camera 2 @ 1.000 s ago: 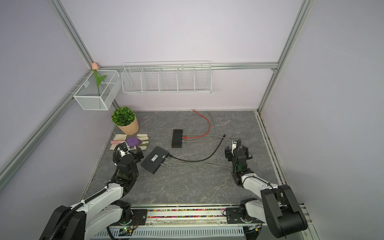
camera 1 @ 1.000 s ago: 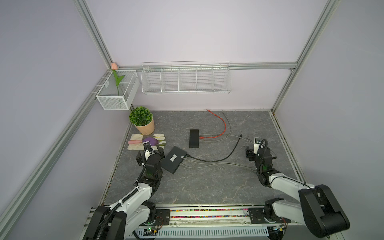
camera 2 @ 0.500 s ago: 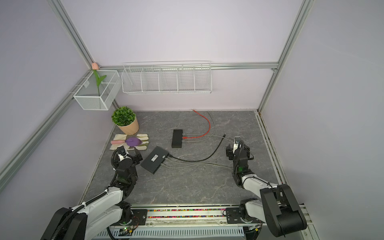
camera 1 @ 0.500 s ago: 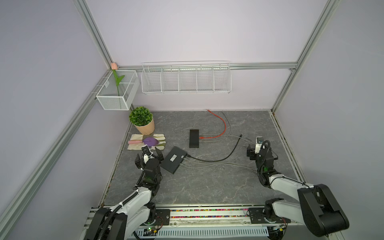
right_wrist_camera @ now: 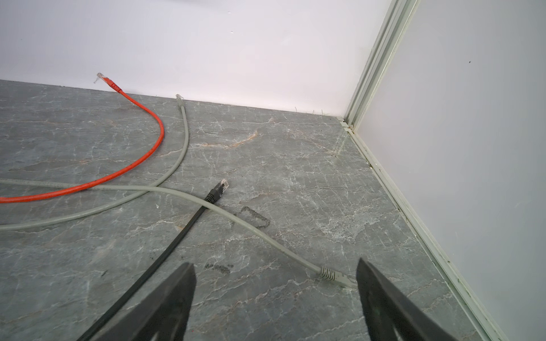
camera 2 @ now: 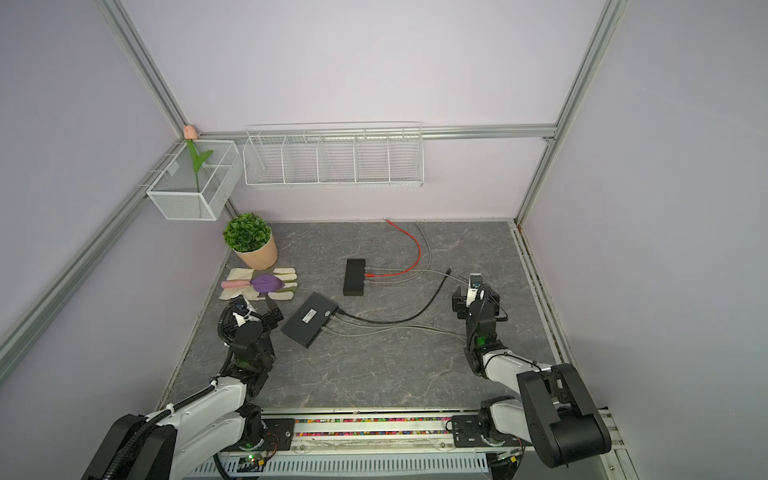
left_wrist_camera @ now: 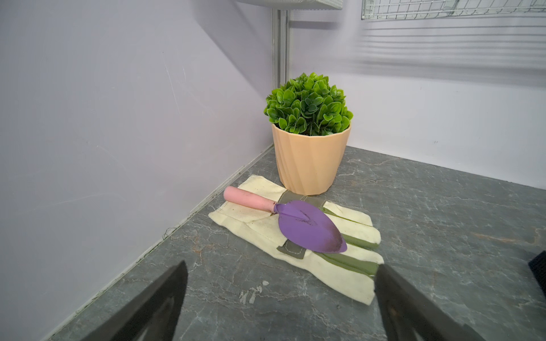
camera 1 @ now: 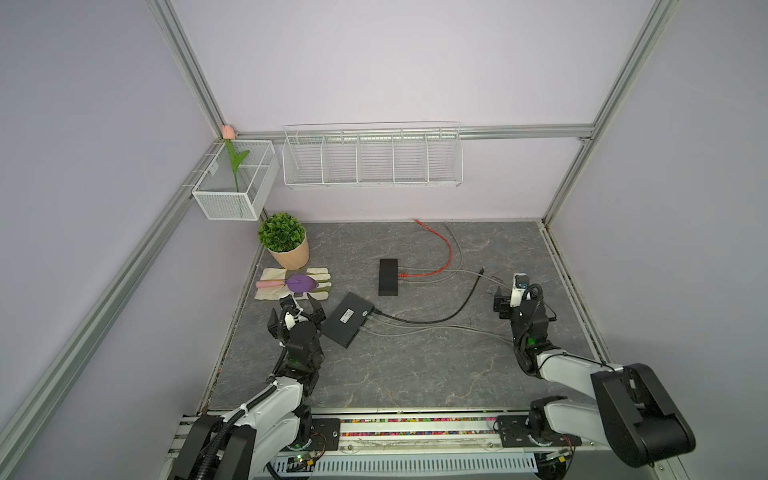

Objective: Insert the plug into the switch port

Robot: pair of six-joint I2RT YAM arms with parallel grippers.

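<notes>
The right claw (right_wrist_camera: 274,264) gapes wide and empty, low over the bench (right_wrist_camera: 295,165); the left claw (left_wrist_camera: 282,265) likewise. A grey plug (right_wrist_camera: 332,274) lies just beside one finger (right_wrist_camera: 384,295), and the black plug (right_wrist_camera: 218,191) lies farther out, across a grey cable (right_wrist_camera: 242,220). Closing here may snag the wrong lead. The black plug's long axis follows its cable, tip toward the back wall (right_wrist_camera: 236,44), away from the nearer switch (camera 1: 349,319).
</notes>
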